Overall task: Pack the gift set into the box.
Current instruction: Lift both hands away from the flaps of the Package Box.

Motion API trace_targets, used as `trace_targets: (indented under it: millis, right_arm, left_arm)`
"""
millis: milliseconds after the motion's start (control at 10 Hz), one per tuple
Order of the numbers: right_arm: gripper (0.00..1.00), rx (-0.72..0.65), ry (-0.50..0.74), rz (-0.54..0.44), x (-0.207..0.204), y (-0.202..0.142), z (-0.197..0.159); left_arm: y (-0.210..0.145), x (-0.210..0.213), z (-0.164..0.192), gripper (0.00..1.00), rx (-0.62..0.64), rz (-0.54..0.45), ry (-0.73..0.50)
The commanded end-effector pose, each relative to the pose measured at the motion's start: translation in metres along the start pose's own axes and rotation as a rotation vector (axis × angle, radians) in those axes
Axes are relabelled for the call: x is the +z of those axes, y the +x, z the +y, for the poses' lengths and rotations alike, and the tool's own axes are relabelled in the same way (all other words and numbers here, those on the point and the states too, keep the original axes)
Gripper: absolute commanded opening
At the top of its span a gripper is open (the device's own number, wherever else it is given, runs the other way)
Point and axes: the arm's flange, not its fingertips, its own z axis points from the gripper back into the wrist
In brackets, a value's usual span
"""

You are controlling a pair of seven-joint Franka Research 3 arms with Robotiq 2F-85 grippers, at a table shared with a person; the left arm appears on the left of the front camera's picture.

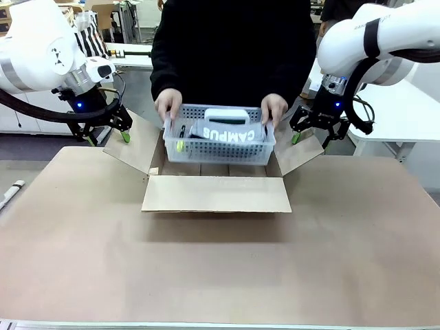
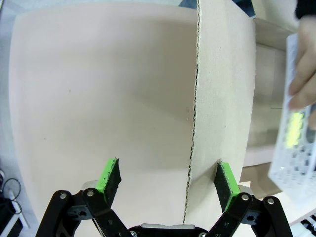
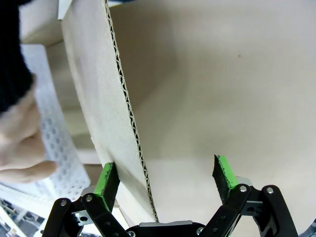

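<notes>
Front view: a person at the far side held a white slatted basket (image 1: 220, 155) by both ends, one hand (image 1: 168, 104) at the left and the other hand (image 1: 273, 107) at the right, just above the open box (image 1: 214, 169). The gift set (image 1: 230, 133) lay tilted inside the basket, its white letters right way up from the robot's side (so not yet in the box itself). The box stood on the table (image 1: 220, 275), its near flap (image 1: 216, 194) laid toward the camera and the side flaps splayed outward. The left gripper (image 1: 110, 137) hung at the left flap (image 1: 130, 148), fingers spread wide. In the left wrist view that flap's corrugated edge passed between the green pads (image 2: 109, 175), nothing clamped. The right gripper (image 1: 311, 137) stood likewise at the right flap (image 1: 299, 155), wide open, with the flap's edge close beside one pad; whether they touched I could not tell.
</notes>
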Motion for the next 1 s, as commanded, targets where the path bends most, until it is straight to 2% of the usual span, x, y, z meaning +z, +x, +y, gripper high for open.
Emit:
trace_targets:
  millis: [0,900]
  right_arm:
    - [1.0,-0.022,-0.023,0.002,0.0052,0.0005,0.0029]
    - [1.0,-0.022,-0.023,0.002,0.0052,0.0005,0.0029]
  left_arm:
    - [-0.0006,0.0016,-0.0006,1.0,0.01,0.004,0.018]
    - [-0.0006,0.0016,-0.0006,1.0,0.01,0.004,0.018]
